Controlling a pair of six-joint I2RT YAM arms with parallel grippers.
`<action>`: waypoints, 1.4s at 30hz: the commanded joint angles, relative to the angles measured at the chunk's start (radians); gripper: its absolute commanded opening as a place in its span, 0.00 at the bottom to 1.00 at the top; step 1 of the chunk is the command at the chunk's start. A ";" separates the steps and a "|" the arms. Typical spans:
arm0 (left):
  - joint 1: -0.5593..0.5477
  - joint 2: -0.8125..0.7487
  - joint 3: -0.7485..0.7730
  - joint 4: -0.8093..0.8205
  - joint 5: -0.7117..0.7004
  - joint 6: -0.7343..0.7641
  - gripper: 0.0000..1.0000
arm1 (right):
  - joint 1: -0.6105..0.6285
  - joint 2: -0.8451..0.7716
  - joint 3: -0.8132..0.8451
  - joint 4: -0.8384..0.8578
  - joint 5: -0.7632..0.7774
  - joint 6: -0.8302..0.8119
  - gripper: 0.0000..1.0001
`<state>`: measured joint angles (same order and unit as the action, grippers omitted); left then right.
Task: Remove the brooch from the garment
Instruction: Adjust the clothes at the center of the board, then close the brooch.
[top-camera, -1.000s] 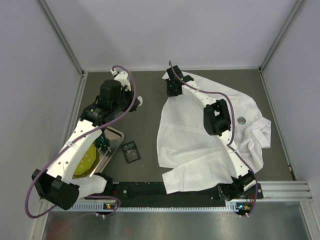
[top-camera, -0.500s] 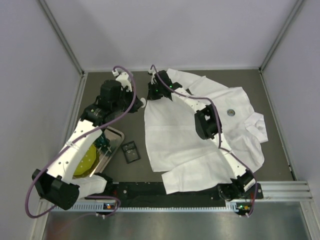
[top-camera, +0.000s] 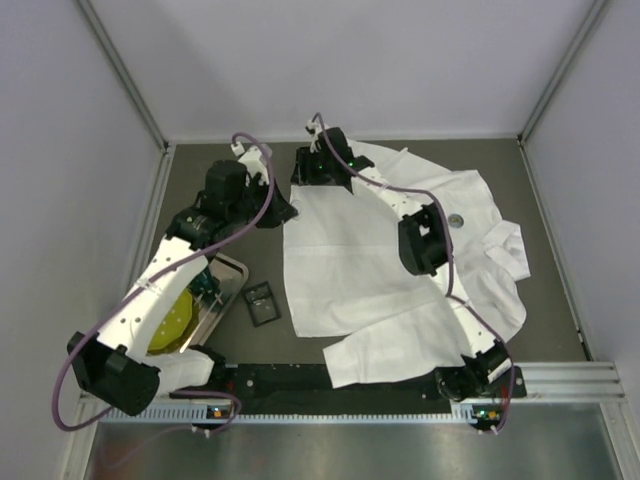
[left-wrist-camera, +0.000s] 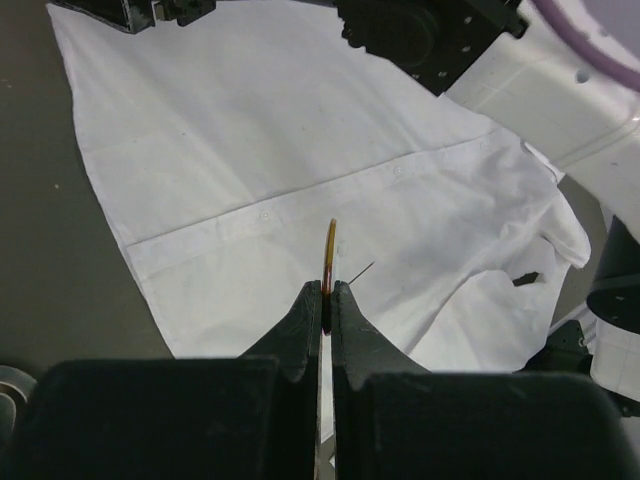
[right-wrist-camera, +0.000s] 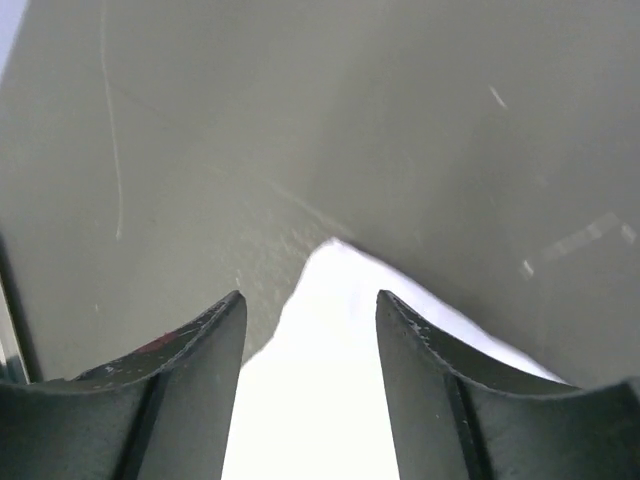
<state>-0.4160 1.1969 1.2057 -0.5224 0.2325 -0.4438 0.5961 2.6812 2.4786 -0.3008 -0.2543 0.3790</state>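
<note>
The garment (top-camera: 380, 270) is a large white shirt spread flat over the right half of the dark table; it also fills the left wrist view (left-wrist-camera: 300, 150). My left gripper (left-wrist-camera: 327, 290) is shut on a thin amber-edged brooch (left-wrist-camera: 330, 245), seen edge-on with a bare pin sticking out, held well above the cloth. From above, that gripper (top-camera: 283, 212) is at the shirt's left edge. A small round badge (top-camera: 456, 220) sits on the shirt near the collar. My right gripper (right-wrist-camera: 310, 300) stands open over the shirt's far left corner (right-wrist-camera: 330, 390), gripping nothing.
A metal tray (top-camera: 232, 268) with a yellow object (top-camera: 172, 318) lies at the left under my left arm. A small black box (top-camera: 262, 303) lies beside it. Grey walls close the table's far and side edges. A black rail (top-camera: 290, 380) runs along the near edge.
My right gripper pulled the shirt's far corner to the left, spreading the cloth, then opened and let go. The round badge moved left with the cloth. My left gripper shifted slightly right.
</note>
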 joint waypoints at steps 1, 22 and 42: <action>-0.036 0.038 -0.003 0.087 0.082 -0.015 0.00 | -0.025 -0.311 -0.119 -0.141 0.074 -0.031 0.59; -0.277 0.099 -0.366 1.120 0.395 -0.374 0.00 | -0.233 -1.852 -1.728 -0.091 -0.269 0.023 0.82; -0.305 0.153 -0.405 1.414 0.584 -0.533 0.00 | -0.234 -1.974 -1.821 0.419 -0.614 0.276 0.57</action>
<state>-0.7155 1.3365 0.7845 0.8169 0.7650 -0.9707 0.3698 0.7120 0.6090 -0.0620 -0.7914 0.5747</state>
